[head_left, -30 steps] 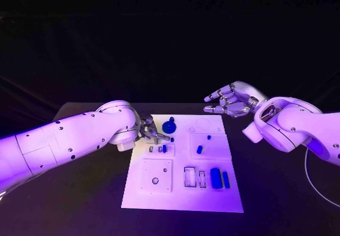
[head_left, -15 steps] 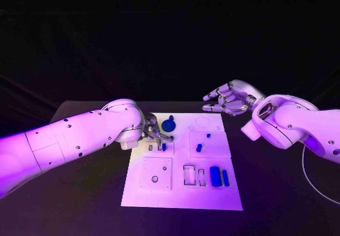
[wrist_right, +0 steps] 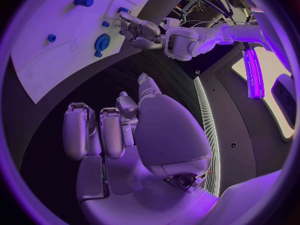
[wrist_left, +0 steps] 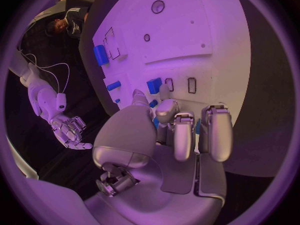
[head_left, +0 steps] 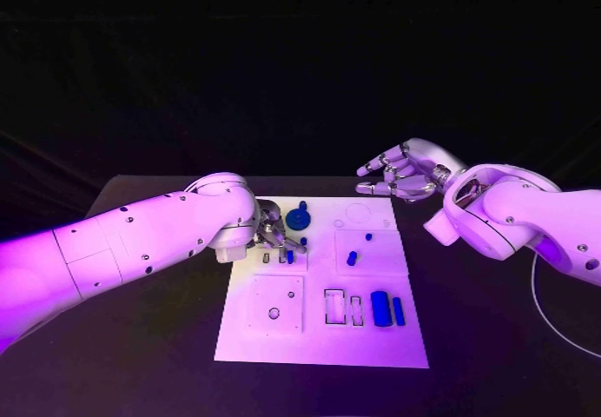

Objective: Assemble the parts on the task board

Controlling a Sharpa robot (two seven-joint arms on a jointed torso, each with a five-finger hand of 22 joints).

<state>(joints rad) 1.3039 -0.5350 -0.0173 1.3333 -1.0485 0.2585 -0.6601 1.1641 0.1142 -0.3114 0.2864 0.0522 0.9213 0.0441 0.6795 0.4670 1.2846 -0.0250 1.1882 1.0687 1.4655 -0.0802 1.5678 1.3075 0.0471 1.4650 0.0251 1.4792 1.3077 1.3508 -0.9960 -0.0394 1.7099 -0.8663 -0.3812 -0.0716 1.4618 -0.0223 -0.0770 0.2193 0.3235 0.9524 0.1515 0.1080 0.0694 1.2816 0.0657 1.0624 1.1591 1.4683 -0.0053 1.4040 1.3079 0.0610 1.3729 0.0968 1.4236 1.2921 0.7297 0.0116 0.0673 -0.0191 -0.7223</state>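
Compared with one second earlier, the left hand (head_left: 274,233) has advanced slightly toward the small blue part (head_left: 289,257) near the board's left edge, and the right hand (head_left: 403,174) has stayed about where it was.

The task board (head_left: 313,347) lies at the centre of the black table (head_left: 150,347). On it, the small blue part stands in a row of narrow slots at about 9 o'clock from the board's centre. A round blue knob-shaped part (head_left: 298,220) sits at 11 o'clock, a short blue peg (head_left: 352,259) just right of centre, and two longer blue blocks (head_left: 387,311) at 4 o'clock beside empty rectangular recesses.

The left hand hovers over the slot row, fingers curled downward and close together around the small blue part; in the left wrist view its fingertips (wrist_left: 178,135) crowd the blue piece (wrist_left: 154,85). Whether the part is actually pinched cannot be determined. The lowered posture suggests seating or picking at this slot.

The right hand hangs above the table beyond the board's far right corner, at 1 o'clock, fingers apart and holding nothing, probably parked clear of the working area.
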